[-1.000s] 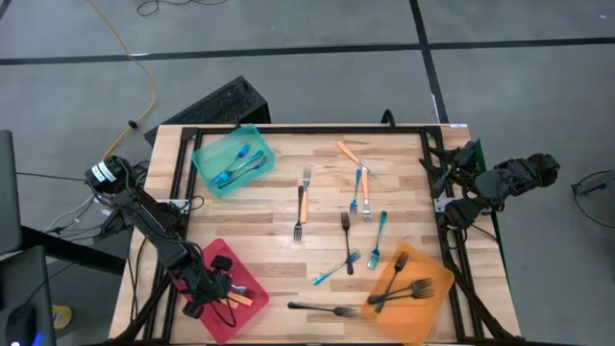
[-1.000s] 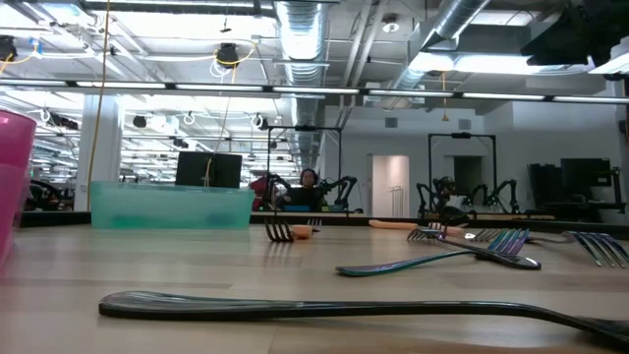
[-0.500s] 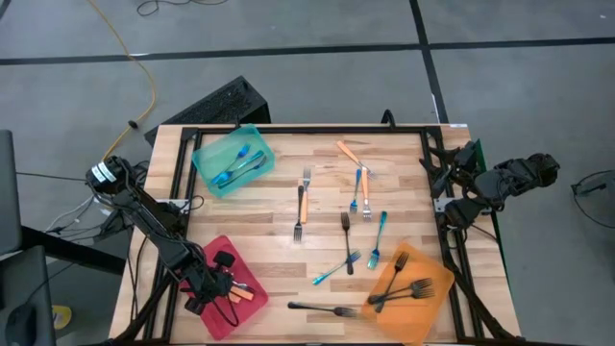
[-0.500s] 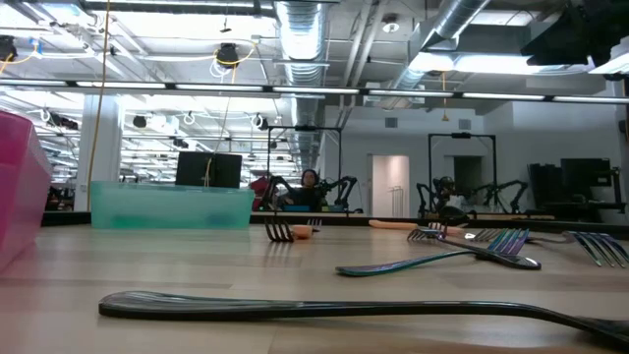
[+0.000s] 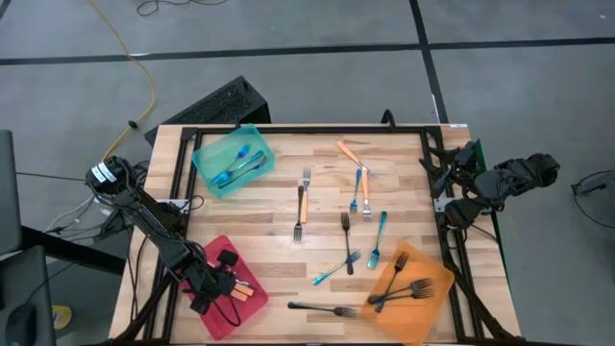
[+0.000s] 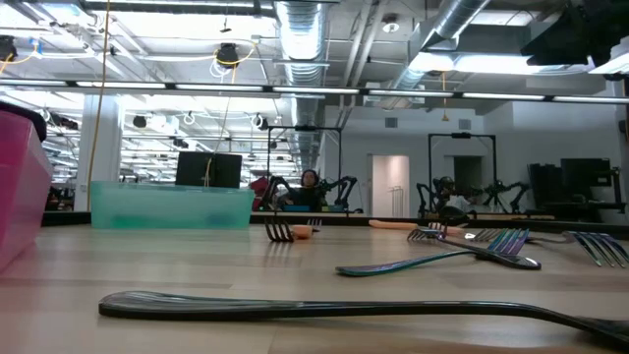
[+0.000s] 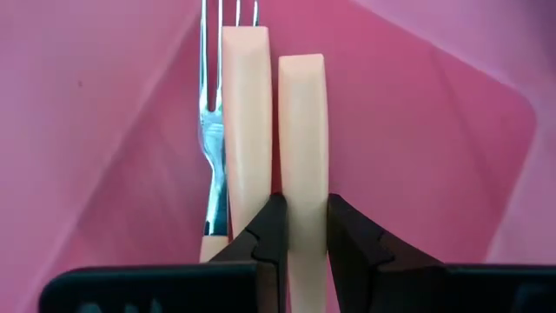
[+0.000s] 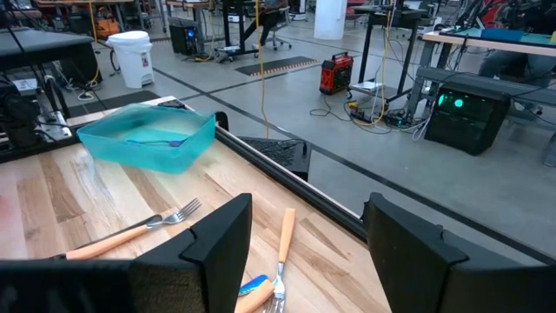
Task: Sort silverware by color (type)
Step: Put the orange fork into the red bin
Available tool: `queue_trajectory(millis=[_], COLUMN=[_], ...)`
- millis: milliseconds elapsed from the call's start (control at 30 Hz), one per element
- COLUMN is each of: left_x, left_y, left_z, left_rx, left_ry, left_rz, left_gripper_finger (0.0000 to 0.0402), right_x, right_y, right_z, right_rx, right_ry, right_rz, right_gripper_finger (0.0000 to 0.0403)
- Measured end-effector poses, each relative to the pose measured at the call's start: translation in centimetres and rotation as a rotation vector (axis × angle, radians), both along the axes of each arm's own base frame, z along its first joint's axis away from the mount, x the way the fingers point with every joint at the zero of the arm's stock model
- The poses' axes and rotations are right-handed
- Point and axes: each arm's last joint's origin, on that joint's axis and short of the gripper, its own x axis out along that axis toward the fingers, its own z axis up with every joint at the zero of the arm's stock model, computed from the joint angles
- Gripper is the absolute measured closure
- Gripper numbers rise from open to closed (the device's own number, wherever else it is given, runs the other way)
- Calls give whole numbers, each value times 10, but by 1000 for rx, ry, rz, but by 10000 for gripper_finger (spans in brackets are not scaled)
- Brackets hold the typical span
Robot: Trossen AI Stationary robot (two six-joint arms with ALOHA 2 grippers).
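Left gripper (image 7: 301, 228) pinches orange fork (image 7: 303, 156) low inside red tray (image 5: 228, 285), near-left. Right gripper (image 8: 304, 230) open, parked far right. Risk: release tilts handle onto neighbouring fork (image 7: 246, 122).

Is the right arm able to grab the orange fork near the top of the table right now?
Probably yes. The right gripper waits open at the table's right edge, and the orange fork's handle lies over bare wood with nothing between them.
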Motion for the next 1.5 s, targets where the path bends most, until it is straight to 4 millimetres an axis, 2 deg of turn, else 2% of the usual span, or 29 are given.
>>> queue_trajectory(millis=[267,633,867,1100,1500], left_x=[5,2,5,18,24], left_y=[-6,-5,-8,-30,-33], left_z=[4,3,8,-2,1], left_rx=[-100,-94,54,86,125], left_ry=[-27,20,97,108,75], left_rz=[38,23,-43,-135,-98], left_gripper_finger=[365,365,365,365,364], right_x=[0,0,0,0,0], right_y=[0,0,0,0,0], right_z=[0,0,0,0,0], right_rx=[0,0,0,0,0], right_ry=[0,0,0,0,0], right_rz=[0,0,0,0,-1], right_gripper_finger=[161,161,161,161,161])
